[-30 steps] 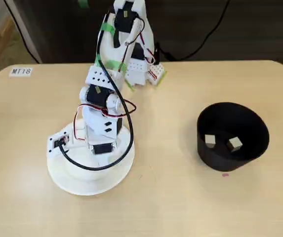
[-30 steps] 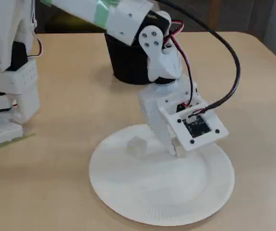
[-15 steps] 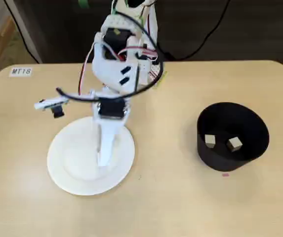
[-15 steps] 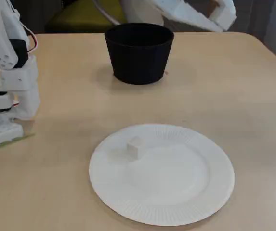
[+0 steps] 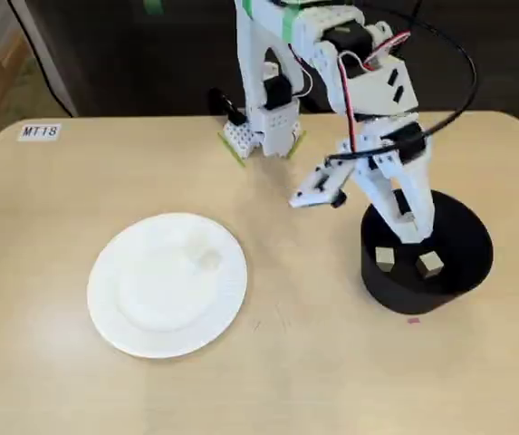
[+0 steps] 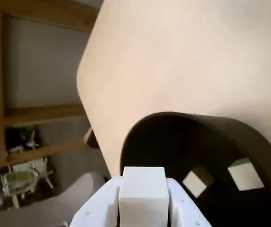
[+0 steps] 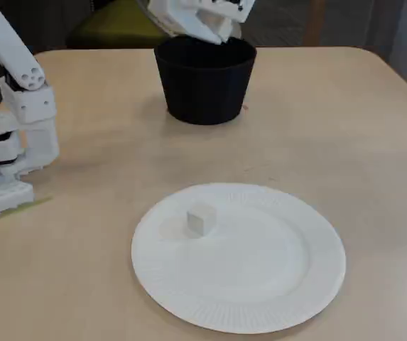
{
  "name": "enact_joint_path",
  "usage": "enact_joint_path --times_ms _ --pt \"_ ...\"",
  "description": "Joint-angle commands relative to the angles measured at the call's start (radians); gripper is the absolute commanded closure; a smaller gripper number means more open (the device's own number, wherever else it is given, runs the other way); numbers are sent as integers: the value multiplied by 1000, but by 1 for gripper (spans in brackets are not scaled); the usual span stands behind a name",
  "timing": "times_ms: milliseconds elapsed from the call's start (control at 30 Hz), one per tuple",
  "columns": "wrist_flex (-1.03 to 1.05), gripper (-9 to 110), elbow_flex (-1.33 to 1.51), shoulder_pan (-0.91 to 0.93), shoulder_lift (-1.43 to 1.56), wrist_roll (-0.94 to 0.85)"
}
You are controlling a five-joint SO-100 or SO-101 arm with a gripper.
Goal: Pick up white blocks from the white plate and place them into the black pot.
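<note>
Two white blocks (image 5: 385, 257) (image 5: 430, 264) already lying on the floor of the black pot (image 5: 476, 258), apart from each other, also seen in wrist view (image 6: 196, 182) (image 6: 244, 174). Third block (image 6: 143, 190) clamped between the jaws of the gripper (image 5: 408, 234), seen close up in wrist view, held above the pot's opening near its rim, not released. Gripper closed on that cube, hanging over the pot in both fixed views (image 7: 214, 27). Fourth block (image 7: 200, 220) left on the white plate (image 7: 288, 298), sitting left of plate centre in the side fixed view, faint in the top fixed view (image 5: 208, 260). Plate (image 5: 114, 308) well apart from pot on the tan table (image 5: 313, 362), otherwise bare. Judged progress: two of four delivered, third at the drop point and needing only a release, one more fetch from the plate to follow. Roughly past halfway. Arm base (image 5: 264, 127) at the table's far edge in the top view.
</note>
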Motion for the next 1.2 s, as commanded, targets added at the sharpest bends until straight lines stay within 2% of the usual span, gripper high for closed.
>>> enact_joint_path --times_ms 0,133,167,233,333,467,567,967,1167 --pt "-64 104 48 -48 18 11" --pt "-72 104 57 -72 -6 23" --pt "-72 101 57 -78 -9 23" --pt "-72 84 57 -87 -12 14" --pt "-72 72 57 -91 -14 8" --pt "-61 78 51 -69 9 8" --pt "-34 104 48 -25 64 5" --pt "307 104 43 535 337 100" --pt "413 104 41 669 288 155"
